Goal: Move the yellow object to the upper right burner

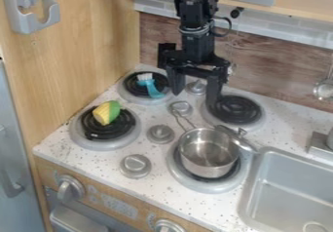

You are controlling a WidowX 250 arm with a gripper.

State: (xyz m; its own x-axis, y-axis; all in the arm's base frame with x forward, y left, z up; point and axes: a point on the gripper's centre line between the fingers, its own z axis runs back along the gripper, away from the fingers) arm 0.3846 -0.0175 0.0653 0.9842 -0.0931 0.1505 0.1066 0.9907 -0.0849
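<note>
"What's hard to see?"

"The pot [208, 153] hides most of its burner [203, 183]. The sink [286, 187] gets cut off."

"And the corn [104, 113]?"

"It's yellow with a green side, on the lower left burner [98, 144]. The claw [194, 93] is wide open."

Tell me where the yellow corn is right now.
In the camera view, the corn lies on the front left burner, in front of the blue brush.

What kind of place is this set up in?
It looks like a toy kitchen: a stovetop with coiled burners, a steel pot on one of them, and a sink set into the speckled counter.
</note>
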